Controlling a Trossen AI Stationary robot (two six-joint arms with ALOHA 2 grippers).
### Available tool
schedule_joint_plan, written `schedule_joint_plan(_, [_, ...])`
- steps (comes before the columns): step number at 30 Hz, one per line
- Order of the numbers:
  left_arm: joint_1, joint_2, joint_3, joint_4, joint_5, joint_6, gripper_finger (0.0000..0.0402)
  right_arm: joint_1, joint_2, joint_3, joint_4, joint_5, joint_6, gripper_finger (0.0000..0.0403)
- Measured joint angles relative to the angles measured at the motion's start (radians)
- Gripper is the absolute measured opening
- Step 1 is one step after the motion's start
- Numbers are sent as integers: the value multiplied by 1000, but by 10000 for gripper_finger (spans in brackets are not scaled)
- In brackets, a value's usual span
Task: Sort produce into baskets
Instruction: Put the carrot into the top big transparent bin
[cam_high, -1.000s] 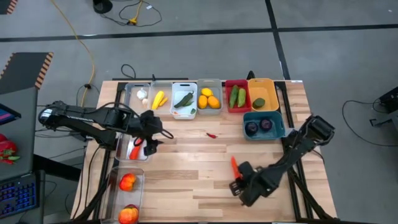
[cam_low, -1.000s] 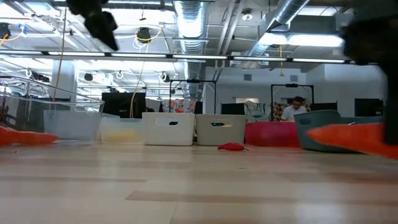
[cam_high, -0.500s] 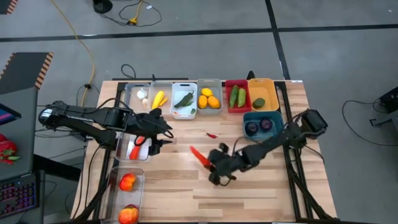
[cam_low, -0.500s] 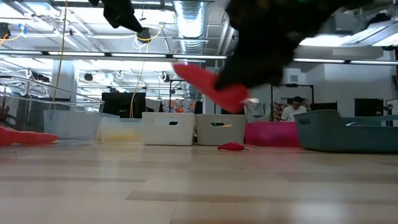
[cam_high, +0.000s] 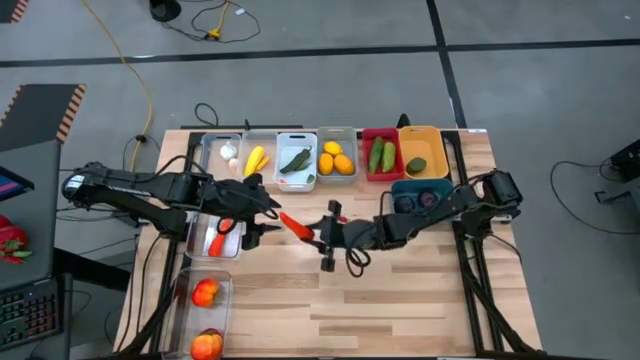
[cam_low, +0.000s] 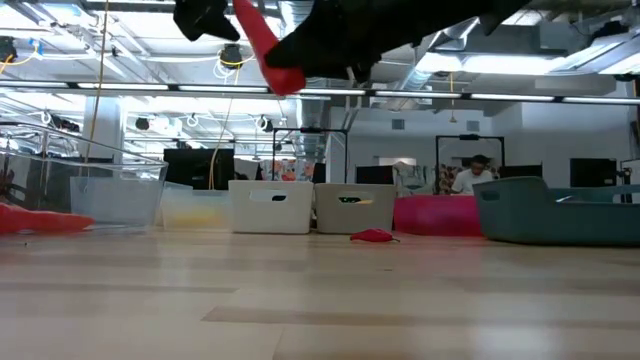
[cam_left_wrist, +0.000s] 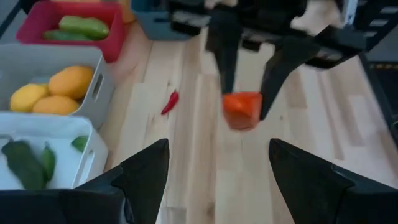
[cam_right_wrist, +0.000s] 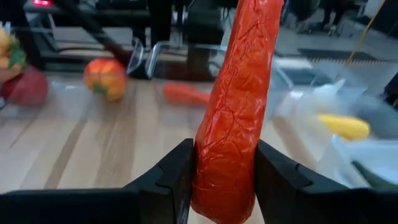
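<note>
The right arm stretches low across the middle of the high view from the right edge toward the left, its right gripper (cam_high: 312, 232) pinched on a carrot (cam_high: 294, 224). The left arm reaches in from the left edge, bent, its left gripper (cam_high: 262, 212) with fingers spread, facing the other gripper just beside it.

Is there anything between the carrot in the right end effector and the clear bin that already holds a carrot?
Yes. The left end effector, open, hangs between the carrot gripped by the right end effector and the clear bin. The wood under the carrot is bare.
</note>
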Motion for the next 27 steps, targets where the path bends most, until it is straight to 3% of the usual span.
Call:
schedule_joint_plan(6, [0,0,0,73,58,4,263,-30,0,0,65,0,-24,167])
schedule_joint_plan(20, [0,0,0,159,49,24,262,-38,-1,0,177,-1,-125,167])
schedule_joint_plan(27, [0,0,0,170,18,24,209,-38,-1,0,175,-1,-122,167])
